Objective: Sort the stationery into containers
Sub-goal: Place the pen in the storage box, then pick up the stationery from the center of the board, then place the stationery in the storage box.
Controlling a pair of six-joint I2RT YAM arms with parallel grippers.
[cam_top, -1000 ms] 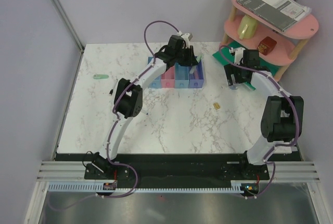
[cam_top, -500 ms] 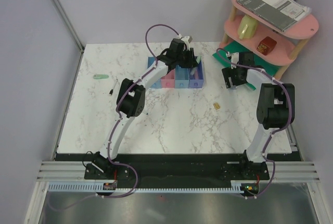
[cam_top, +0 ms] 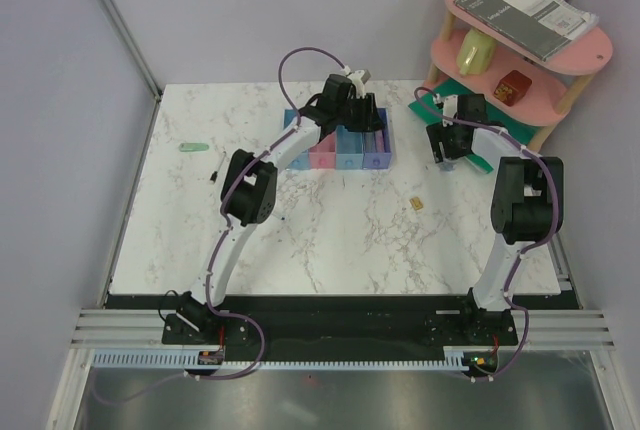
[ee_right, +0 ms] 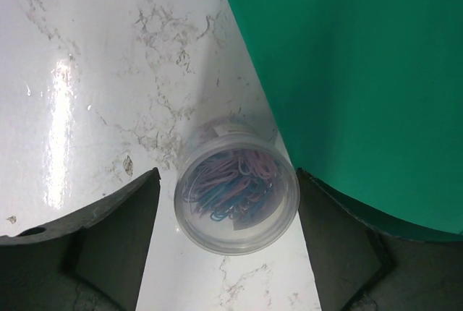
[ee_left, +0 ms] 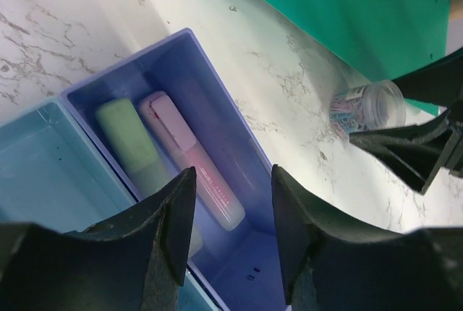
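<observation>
**Marble tabletop [cam_top: 330,240] carrying trays and scattered stationery**

Pale lilac walls are standing around the white, grey-veined slab, and a metal post [cam_top: 115,20] is slanting up at the left rear corner. At the right rear a pink tiered shelf [cam_top: 590,50] is holding a grey spiral notebook [cam_top: 525,5], and a green mat [ee_right: 347,72] is lying flat below it. The row of four trays [cam_top: 340,150] is sitting at the centre rear. The left gripper [ee_left: 231,181] is hanging over the purple-blue tray [ee_left: 217,108], its fingers parted and gripping nothing. A pale green marker [ee_left: 130,137] and a pink marker [ee_left: 195,166] are lying side by side inside that tray. The right gripper [ee_right: 228,181] is standing spread around a clear jar of paper clips [ee_right: 236,195], with a sliver of gap showing at one finger. The jar is resting on the marble just beside the mat's edge. Another green marker [cam_top: 191,147] is lying well apart near the left edge. A tiny gold clip [cam_top: 416,203] is lying on bare marble in front of the jar.
</observation>
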